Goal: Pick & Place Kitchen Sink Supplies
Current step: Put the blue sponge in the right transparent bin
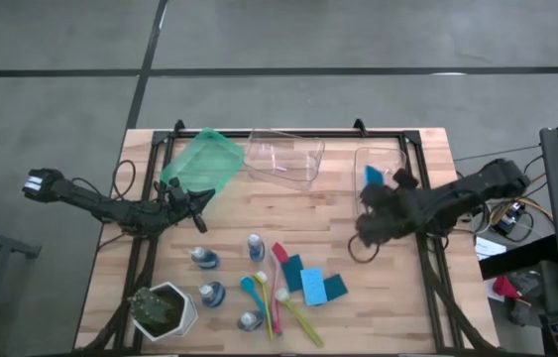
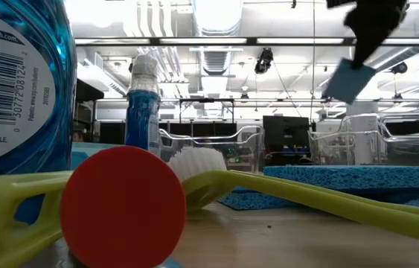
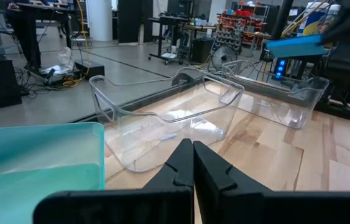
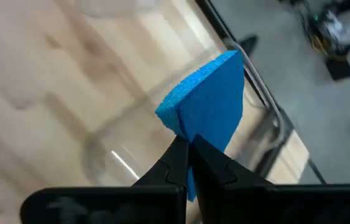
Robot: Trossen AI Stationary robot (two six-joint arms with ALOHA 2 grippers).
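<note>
Right tool clamped on a blue rectangular sponge, poised over the clear plastic bin at the counter's far right, presumably for dropping in; left tool pinched together, empty, near the green bin.

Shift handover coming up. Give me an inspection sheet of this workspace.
Surface: wooden table, on a dark frame.
Job's things: four bottles, brushes and sponges grouped at the near middle; one blue sponge lifted over the right clear bin.
Clutter: potted plant, green bin, middle clear bin.
Grippers: left pincer shut, empty, by the green bin; right pincer shut on the blue sponge.
Cables: bundle at the right edge.
Surroundings: workshop equipment beyond.
</note>
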